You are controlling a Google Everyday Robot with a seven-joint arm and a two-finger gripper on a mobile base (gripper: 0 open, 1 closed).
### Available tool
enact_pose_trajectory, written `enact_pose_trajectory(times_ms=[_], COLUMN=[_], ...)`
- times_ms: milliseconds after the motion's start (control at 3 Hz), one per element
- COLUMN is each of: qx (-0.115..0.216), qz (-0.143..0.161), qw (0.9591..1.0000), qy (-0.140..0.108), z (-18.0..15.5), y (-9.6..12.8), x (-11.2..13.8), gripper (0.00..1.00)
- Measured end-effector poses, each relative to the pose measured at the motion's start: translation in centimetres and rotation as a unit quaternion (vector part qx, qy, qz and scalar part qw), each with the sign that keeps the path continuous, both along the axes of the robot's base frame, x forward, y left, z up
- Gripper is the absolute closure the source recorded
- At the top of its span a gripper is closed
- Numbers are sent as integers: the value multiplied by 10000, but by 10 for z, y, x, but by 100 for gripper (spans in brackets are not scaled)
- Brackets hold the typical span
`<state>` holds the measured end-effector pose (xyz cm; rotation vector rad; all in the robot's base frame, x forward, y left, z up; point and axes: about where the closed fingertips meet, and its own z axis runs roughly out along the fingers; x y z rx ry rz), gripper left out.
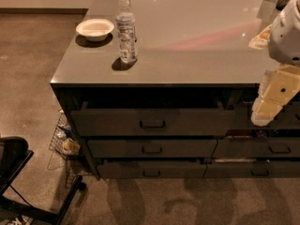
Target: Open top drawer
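The pincer [264, 113] hangs at the 3 o'clock edge of the view, a cream-coloured piece below the white arm [286, 32], in front of the right-hand bank of drawers and well above the height of the countertop [197, 55]. Whether it is open or closed I cannot tell, and it grips nothing that shows.

At 9 o'clock from the pincer, well apart from it, lies the top drawer [112, 122], the tallest dark front of the left bank. Its small bar handle [152, 124] sits centred. The front appears to stand a little forward of the cabinet, with a dark gap between it and the countertop.

At 6 o'clock from that drawer come two shallower drawers, the middle drawer [117, 148] and the bottom drawer [122, 169], each with a similar handle.

On the countertop, toward 11 o'clock from the pincer, a clear water bottle [126, 29] stands upright, and a white bowl [95, 29] sits near it at its 9 o'clock.

On the floor at 8 o'clock, a wire basket [61, 142] rests against the cabinet's left end, and a black chair [14, 172] fills the near corner.
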<state>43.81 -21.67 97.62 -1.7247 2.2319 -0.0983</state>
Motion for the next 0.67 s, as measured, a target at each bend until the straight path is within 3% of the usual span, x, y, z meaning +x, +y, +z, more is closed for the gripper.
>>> enact_pose_trajectory(times_ms=[667], qx=[-4], qz=[55], qw=[10000], qy=[-45], z=[-19], y=[8], x=[3], gripper=[0])
